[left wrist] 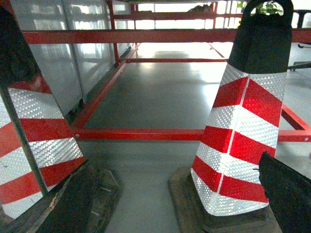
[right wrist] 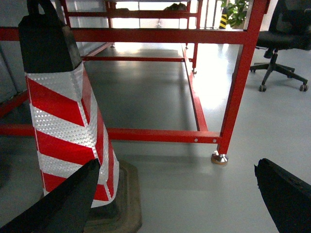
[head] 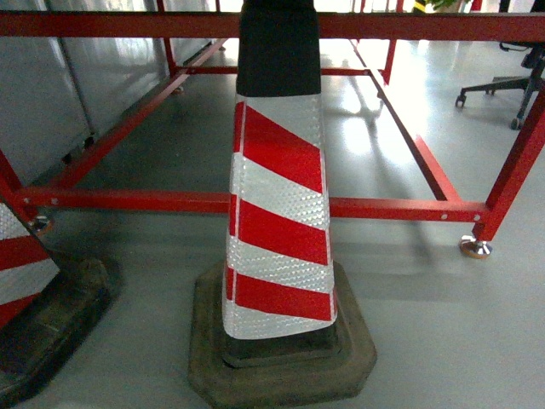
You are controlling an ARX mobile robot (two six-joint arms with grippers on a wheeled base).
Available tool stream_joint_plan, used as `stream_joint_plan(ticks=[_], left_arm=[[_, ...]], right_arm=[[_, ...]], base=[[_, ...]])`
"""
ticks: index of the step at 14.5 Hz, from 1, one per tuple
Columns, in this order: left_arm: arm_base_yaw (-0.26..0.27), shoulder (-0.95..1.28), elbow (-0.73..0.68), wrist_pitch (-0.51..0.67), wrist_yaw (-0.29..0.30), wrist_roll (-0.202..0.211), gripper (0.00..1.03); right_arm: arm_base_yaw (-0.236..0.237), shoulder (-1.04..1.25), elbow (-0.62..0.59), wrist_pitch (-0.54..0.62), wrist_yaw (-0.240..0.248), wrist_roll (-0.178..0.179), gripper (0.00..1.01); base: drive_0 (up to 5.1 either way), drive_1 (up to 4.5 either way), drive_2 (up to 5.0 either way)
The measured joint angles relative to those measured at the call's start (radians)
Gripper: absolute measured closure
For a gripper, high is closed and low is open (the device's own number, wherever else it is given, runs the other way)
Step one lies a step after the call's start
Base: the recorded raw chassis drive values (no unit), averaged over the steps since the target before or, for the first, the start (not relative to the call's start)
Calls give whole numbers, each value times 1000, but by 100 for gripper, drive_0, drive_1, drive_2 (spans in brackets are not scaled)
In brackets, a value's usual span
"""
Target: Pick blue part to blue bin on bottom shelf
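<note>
Shows 2 red-and-white striped traffic cones on a grey floor (left wrist: 146, 102). Right cone (left wrist: 240, 131) stands upright with a black top and a dark rubber base; left cone (left wrist: 34, 141) sits well apart from it, cut off by the frame edge, with a thin grey rod (left wrist: 22, 141) slanting across its front. Behind the right cone runs a low red metal frame (left wrist: 141, 133), its rails stretching back from that cone. Left of the frame, beyond the left cone, stand grey panels (left wrist: 73, 53). Just right of the right cone's base, a dark finger (left wrist: 289, 194) of the left gripper; jaws open.
</note>
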Motion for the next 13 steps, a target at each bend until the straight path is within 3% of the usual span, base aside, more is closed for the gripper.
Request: stream_joint_plan(ticks=[13], left_arm=[[0, 0, 0, 0, 0, 0, 5]], right_arm=[[0, 0, 0, 0, 0, 0, 3]], base=[[0, 0, 0]])
